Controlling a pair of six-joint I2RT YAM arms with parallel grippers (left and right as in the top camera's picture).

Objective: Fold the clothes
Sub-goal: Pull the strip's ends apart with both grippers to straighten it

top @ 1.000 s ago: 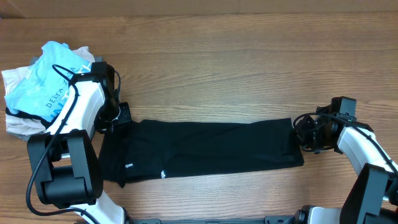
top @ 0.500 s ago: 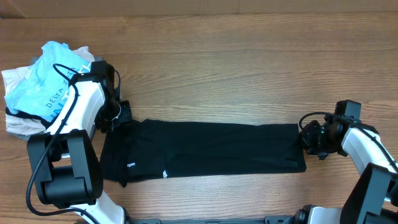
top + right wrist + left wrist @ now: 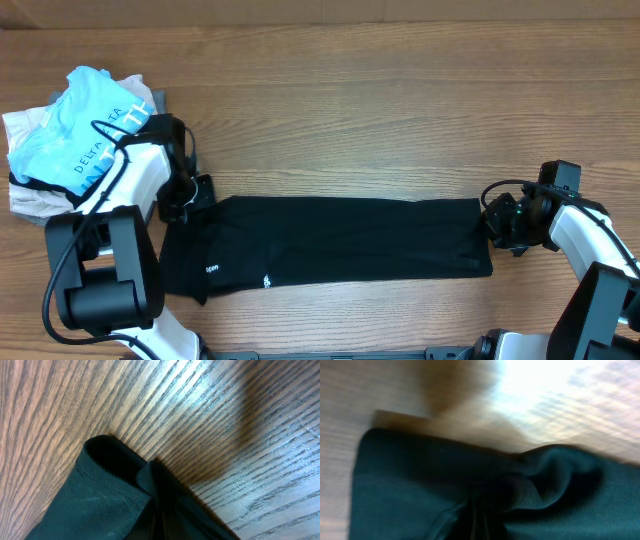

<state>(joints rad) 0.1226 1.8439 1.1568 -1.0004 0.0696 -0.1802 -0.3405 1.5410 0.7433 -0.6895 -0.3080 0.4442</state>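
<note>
The clothes, one black shirt (image 3: 330,245), lie as a long flat strip across the front of the table, small white print near the left end. My left gripper (image 3: 198,195) is shut on the strip's upper left corner. In the left wrist view the black fabric (image 3: 420,485) bunches into folds that run into the jaws at the bottom edge. My right gripper (image 3: 490,222) is shut on the right end of the shirt. The right wrist view shows that folded edge (image 3: 100,505) pinched just above the wood.
A light-blue shirt with white lettering (image 3: 75,125) sits on a pile of white and grey garments (image 3: 30,200) at the far left, close behind my left arm. Bare wooden table (image 3: 380,110) stretches behind the strip.
My right gripper pulled the shirt's right end further right, stretching the strip longer and flatter. My left gripper shifted slightly down at the left corner.
</note>
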